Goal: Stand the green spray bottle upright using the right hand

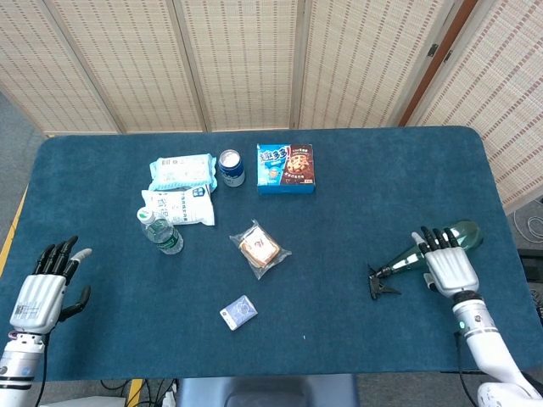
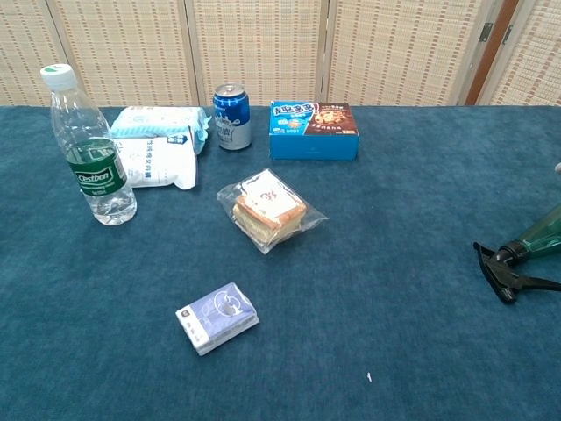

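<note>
The green spray bottle (image 1: 466,234) lies on its side near the table's right edge, its black trigger nozzle (image 1: 379,281) pointing left toward the middle. My right hand (image 1: 445,264) hovers over the bottle's middle, back up and fingers spread, covering part of the body; no grip shows. The chest view catches only the nozzle (image 2: 506,278) and the bottle's neck (image 2: 536,235) at the right border. My left hand (image 1: 44,289) hovers open near the table's front left edge, holding nothing.
On the left half stand a water bottle (image 1: 162,232) and a blue can (image 1: 231,167), with two wipe packs (image 1: 181,186), a cookie box (image 1: 286,168), a wrapped sandwich (image 1: 260,248) and a small tissue pack. The table's right edge (image 1: 501,212) runs close beside the bottle.
</note>
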Controlling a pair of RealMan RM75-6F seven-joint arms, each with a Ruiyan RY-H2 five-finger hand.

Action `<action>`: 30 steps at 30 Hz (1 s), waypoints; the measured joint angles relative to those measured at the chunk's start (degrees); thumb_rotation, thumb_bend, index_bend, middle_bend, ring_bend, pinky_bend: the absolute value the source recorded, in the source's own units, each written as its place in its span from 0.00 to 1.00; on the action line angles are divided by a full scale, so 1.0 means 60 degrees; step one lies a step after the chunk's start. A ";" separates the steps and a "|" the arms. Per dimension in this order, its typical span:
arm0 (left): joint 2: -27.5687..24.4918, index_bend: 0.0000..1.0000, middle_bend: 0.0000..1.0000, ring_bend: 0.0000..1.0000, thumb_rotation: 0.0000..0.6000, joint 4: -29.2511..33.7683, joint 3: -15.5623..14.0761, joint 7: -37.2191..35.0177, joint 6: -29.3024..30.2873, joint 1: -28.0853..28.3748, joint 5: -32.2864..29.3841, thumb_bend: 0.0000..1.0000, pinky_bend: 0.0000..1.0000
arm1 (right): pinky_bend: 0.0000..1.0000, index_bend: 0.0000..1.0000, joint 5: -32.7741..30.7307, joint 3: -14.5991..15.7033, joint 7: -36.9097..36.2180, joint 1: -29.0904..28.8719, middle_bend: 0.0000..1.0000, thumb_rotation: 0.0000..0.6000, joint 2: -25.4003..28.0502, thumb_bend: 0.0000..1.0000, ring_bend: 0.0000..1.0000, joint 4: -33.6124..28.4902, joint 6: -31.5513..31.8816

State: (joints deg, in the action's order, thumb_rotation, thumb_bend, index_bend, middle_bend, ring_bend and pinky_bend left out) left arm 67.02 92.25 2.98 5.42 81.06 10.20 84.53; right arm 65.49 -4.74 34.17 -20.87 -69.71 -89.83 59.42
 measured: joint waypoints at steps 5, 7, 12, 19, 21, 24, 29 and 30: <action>0.0051 0.15 0.00 0.00 1.00 -0.0197 -0.0026 -0.0207 -0.0007 -0.0029 -0.0008 0.44 0.00 | 0.00 0.00 -0.0181 0.0068 0.0278 -0.0219 0.00 1.00 -0.0197 0.32 0.00 0.0103 -0.0144; 0.0071 0.15 0.00 0.00 1.00 -0.0261 -0.0033 -0.0265 -0.0004 -0.0037 -0.0002 0.44 0.00 | 0.00 0.00 -0.0297 0.0080 0.0412 -0.0317 0.00 1.00 -0.0238 0.32 0.00 0.0111 -0.0206; 0.0093 0.15 0.00 0.00 1.00 -0.0330 -0.0031 -0.0375 0.0031 -0.0053 0.0021 0.44 0.00 | 0.00 0.00 -0.0655 0.0114 0.0765 -0.0580 0.00 1.00 -0.0302 0.32 0.00 0.0098 -0.0396; 0.0095 0.15 0.00 0.00 1.00 -0.0331 -0.0035 -0.0397 0.0072 -0.0071 0.0055 0.44 0.00 | 0.00 0.00 -0.1033 0.0224 0.1096 -0.0871 0.00 1.00 -0.0371 0.32 0.00 0.0042 -0.0560; 0.0107 0.15 0.00 0.00 1.00 -0.0345 -0.0038 -0.0407 0.0075 -0.0075 0.0060 0.44 0.00 | 0.00 0.00 -0.1097 0.0255 0.1170 -0.0949 0.00 1.00 -0.0393 0.32 0.00 0.0021 -0.0581; 0.0132 0.15 0.00 0.00 1.00 -0.0403 -0.0046 -0.0447 0.0064 -0.0085 0.0044 0.44 0.00 | 0.00 0.00 -0.1226 0.0309 0.1313 -0.1048 0.00 1.00 -0.0435 0.32 0.00 -0.0006 -0.0607; 0.0141 0.15 0.00 0.00 1.00 -0.0488 -0.0051 -0.0581 0.0077 -0.0125 0.0008 0.44 0.00 | 0.00 0.00 -0.1402 0.0442 0.1607 -0.1184 0.00 1.00 -0.0503 0.32 0.00 -0.0093 -0.0589; 0.0137 0.15 0.00 0.00 1.00 -0.0499 -0.0051 -0.0604 0.0092 -0.0136 0.0007 0.44 0.00 | 0.00 0.00 -0.1442 0.0492 0.1667 -0.1212 0.00 1.00 -0.0511 0.32 0.00 -0.0126 -0.0578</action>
State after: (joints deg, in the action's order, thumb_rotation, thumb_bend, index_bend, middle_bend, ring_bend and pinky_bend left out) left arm 67.84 89.25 2.67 1.79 81.61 9.39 84.57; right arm 56.84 -1.79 44.17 -28.14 -72.77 -90.59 55.95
